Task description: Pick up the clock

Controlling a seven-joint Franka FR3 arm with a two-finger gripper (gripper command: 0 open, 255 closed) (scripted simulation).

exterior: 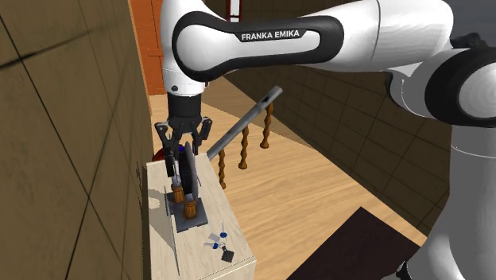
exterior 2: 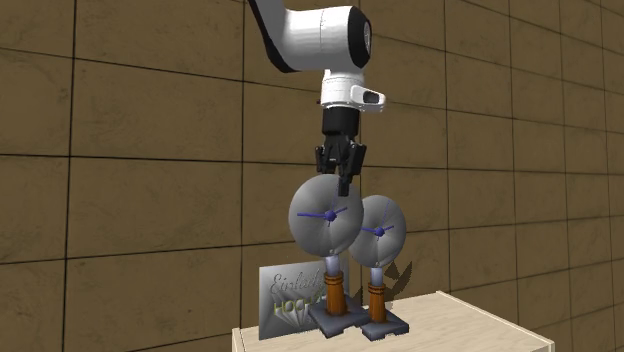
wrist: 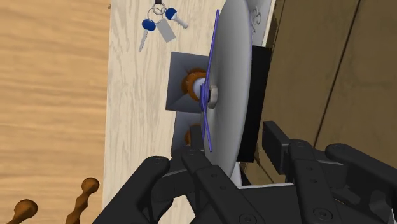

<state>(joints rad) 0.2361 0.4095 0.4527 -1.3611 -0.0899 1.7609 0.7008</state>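
Card (exterior 2: 285, 295) lettering partly behind clock (exterior 2: 322, 220) base; table (exterior 2: 450, 320) cut off below

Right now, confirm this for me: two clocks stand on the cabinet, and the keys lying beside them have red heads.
Wrong in one respect: the keys have blue heads, not red, as the wrist view shows. The rest holds: the front clock and the rear clock both stand on the cabinet.

Noted: white glossy arm (exterior: 389, 28) shells with dark grey joint bands (exterior: 441, 83); black inset panel (exterior: 318, 36) lettered FRANKA EMIKA in white; all-black pincer (exterior 2: 343, 183), small screw heads (wrist: 322, 212) recessed.
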